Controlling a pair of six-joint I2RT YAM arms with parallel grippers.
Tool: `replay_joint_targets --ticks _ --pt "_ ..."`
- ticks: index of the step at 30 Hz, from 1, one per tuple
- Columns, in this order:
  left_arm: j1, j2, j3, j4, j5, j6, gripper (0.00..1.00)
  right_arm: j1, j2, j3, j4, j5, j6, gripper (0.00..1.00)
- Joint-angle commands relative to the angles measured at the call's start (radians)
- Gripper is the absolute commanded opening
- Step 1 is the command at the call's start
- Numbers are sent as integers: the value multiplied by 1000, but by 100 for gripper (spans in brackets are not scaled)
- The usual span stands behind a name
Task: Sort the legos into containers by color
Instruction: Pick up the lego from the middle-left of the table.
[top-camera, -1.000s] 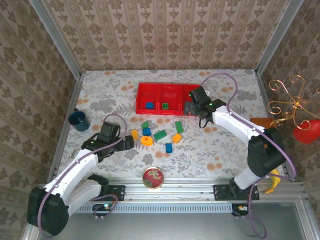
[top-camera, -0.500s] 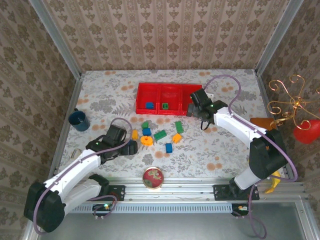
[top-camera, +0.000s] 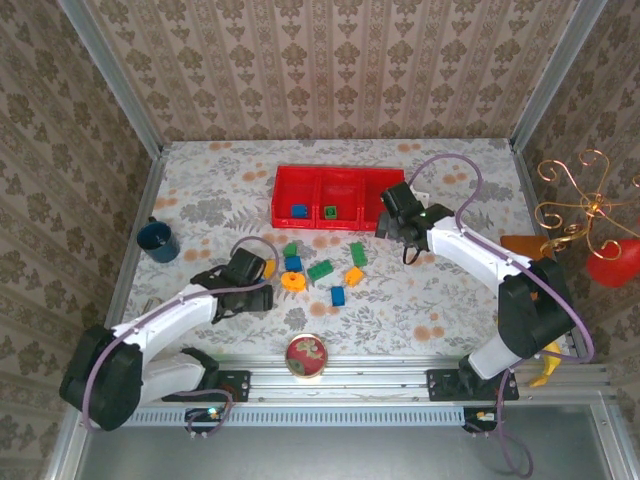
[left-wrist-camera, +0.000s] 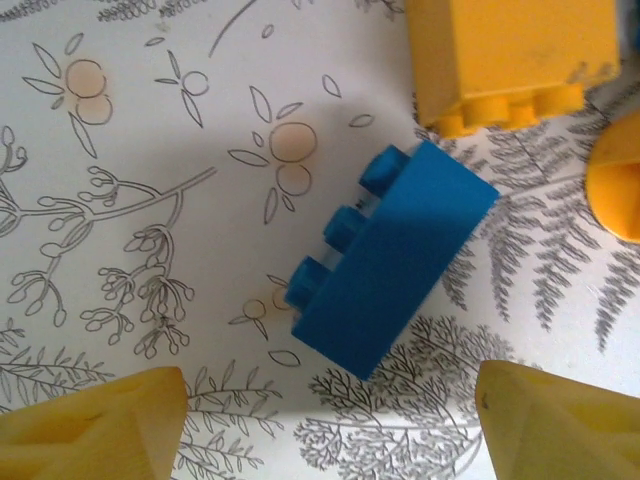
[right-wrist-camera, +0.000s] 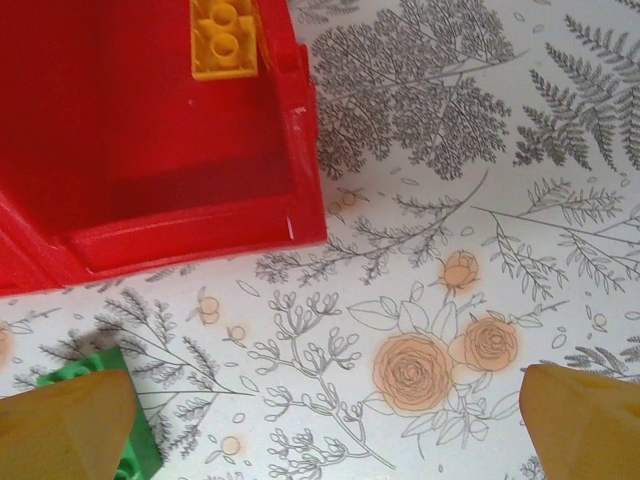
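The left gripper hangs over a blue brick, spread wider than it and touching nothing; the brick lies on its side on the desk, studs showing, just beside an orange brick and well apart from the tray; the right gripper is spread too, empty, beside the tray's right compartment; the blue brick looks light, stiff and slick-sided, so I would pinch its two flat long faces, not the studs; it sits skewed to the gripper, so it may twist.
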Motion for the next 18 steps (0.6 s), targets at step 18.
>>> replay_joint_targets --ticks 18 --pt "47 189 85 162 -35 7 55 7 -50 -22 -11 53 26 100"
